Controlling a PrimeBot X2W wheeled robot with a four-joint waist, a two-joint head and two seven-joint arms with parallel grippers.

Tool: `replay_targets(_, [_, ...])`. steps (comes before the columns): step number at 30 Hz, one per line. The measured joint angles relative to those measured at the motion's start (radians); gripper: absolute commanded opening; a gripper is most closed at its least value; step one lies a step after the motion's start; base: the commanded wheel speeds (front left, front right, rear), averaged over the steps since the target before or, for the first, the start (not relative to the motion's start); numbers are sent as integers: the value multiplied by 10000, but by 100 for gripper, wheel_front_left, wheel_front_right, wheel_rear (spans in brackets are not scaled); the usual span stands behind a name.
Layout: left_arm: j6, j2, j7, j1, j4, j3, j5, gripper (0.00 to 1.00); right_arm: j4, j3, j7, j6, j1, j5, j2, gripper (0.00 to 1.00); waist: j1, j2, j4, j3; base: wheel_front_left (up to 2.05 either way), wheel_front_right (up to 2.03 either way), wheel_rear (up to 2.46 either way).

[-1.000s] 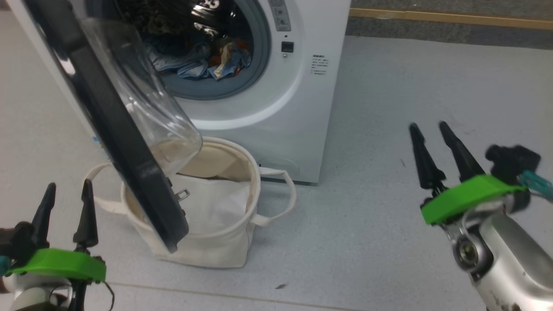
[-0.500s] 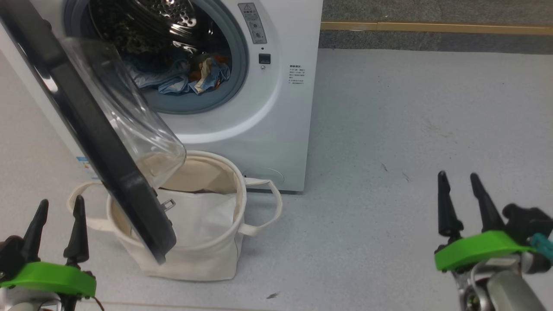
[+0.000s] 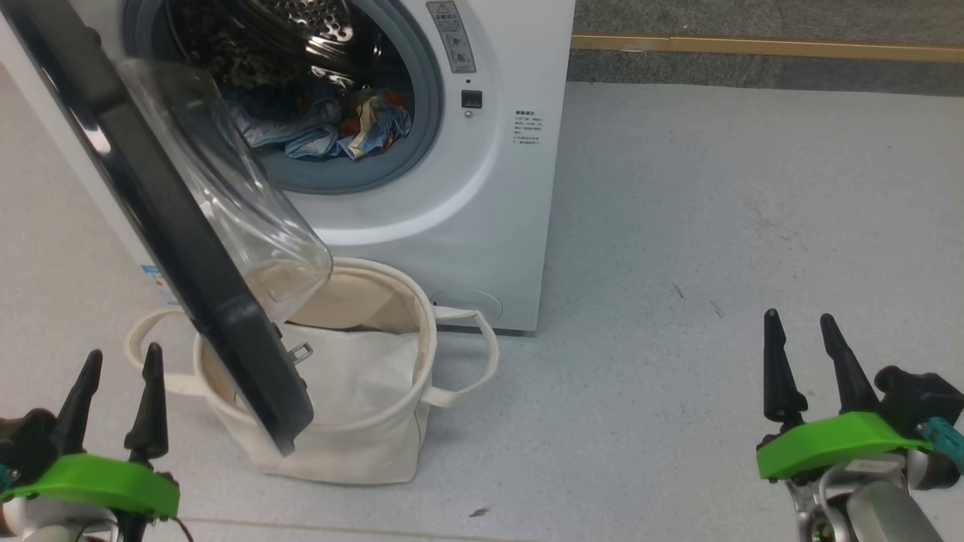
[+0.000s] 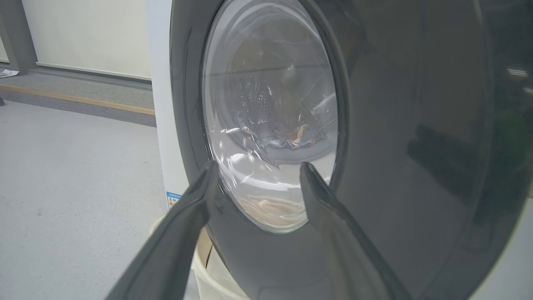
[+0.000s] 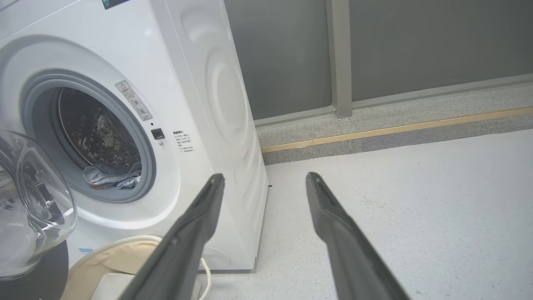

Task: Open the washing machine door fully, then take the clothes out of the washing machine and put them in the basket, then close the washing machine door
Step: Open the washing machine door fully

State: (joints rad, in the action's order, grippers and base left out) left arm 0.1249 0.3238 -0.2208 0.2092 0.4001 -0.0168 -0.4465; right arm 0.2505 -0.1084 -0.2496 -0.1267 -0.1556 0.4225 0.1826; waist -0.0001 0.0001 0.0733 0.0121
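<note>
Glossy black-rimmed door, domed glass; soft canvas basket

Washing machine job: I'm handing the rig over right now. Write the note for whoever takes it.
Left claw: open, empty, facing the outer side of the round, glossy black-rimmed glass door.
Right claw: open, empty, above the grey floor to the right of the white front-loading washing machine.
Door: swung out, overhanging the round cream canvas basket that stands in front of the machine.
Light-blue printed clothes: in the perforated steel drum; none seen in the basket.
Done: door partly open.
Left: swing it fully open, move clothes to basket, close door.
</note>
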Motion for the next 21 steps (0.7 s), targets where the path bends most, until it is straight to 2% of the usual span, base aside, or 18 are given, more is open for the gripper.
replay_targets(16, [0,10,2,266,98,77,-293,100,23,-90,0,0,-31,-86,2,100,0,0,27,100,0,0,0])
replay_targets(17, [0,6,0,266,94,79,-334,76,46,-88,0,0,-32,-86,2,100,0,0,42,85,0,0,0])
replay_targets(18, [0,4,-10,267,82,79,-337,7,69,-88,0,2,-32,-86,2,100,0,0,60,72,0,0,0])
replay_targets(19, [-4,8,-15,266,33,79,-328,0,84,-84,0,0,-32,-86,2,100,0,0,80,67,0,0,0])
replay_targets(21, [-33,19,-29,270,-182,111,-207,0,132,-81,0,2,-35,-84,4,100,0,0,127,55,0,0,0])
